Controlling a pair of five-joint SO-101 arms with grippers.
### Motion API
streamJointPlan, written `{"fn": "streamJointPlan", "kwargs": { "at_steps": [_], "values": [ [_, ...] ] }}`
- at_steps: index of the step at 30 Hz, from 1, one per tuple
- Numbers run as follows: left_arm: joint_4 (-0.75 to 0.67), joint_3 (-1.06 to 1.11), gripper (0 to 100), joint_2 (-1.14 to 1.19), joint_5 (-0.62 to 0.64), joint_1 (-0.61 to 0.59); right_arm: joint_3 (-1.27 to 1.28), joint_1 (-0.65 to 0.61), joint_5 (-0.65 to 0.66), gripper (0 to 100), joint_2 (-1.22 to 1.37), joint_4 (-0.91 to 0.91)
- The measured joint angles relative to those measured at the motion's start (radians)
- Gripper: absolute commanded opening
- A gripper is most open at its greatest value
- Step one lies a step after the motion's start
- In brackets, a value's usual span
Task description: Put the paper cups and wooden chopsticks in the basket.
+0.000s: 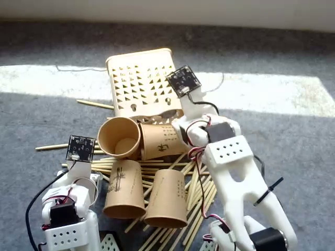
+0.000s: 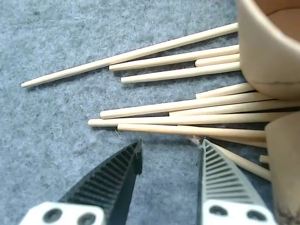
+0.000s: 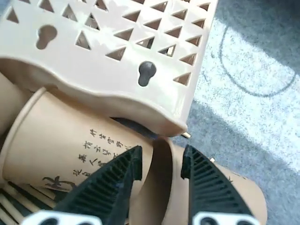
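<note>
The beige perforated basket (image 1: 140, 83) (image 3: 117, 56) lies tipped at the back, its edge over two lying paper cups (image 1: 119, 137) (image 1: 162, 140). Two more cups (image 1: 124, 188) (image 1: 166, 197) lie nearer, on a heap of wooden chopsticks (image 1: 196, 188) (image 2: 187, 119). My right gripper (image 1: 180, 128) (image 3: 161, 154) is open just below the basket's edge, its fingers on either side of a cup rim (image 3: 161, 178), beside the printed cup (image 3: 70, 140). My left gripper (image 2: 171, 145) is open low over the carpet, its tips at the chopstick ends, with a cup (image 2: 267, 42) beyond.
Grey carpet (image 1: 42, 115) lies all around, with a sunlit band on either side of the basket. Single chopsticks lie apart at the left (image 1: 52, 147) and beside the basket (image 1: 95, 104). A thin cable (image 3: 255, 70) curls on the carpet right of the basket.
</note>
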Motion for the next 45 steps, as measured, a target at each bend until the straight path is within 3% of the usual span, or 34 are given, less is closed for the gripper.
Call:
{"fn": "streamJointPlan", "kwargs": {
  "at_steps": [26, 32, 38, 45],
  "values": [
    [0.000, 0.000, 19, 0.000, 0.000, 0.000, 0.000, 0.038, -0.002, 14.2, 0.288, -0.408],
    [0.000, 0.000, 19, 0.000, 0.000, 0.000, 0.000, 0.044, -0.005, 0.1, 0.290, -0.430],
    [0.000, 0.000, 19, 0.000, 0.000, 0.000, 0.000, 0.040, -0.006, 0.6, 0.252, -0.436],
    [0.000, 0.000, 19, 0.000, 0.000, 0.000, 0.000, 0.040, -0.106, 0.6, 0.169, -0.436]
  ]
}}
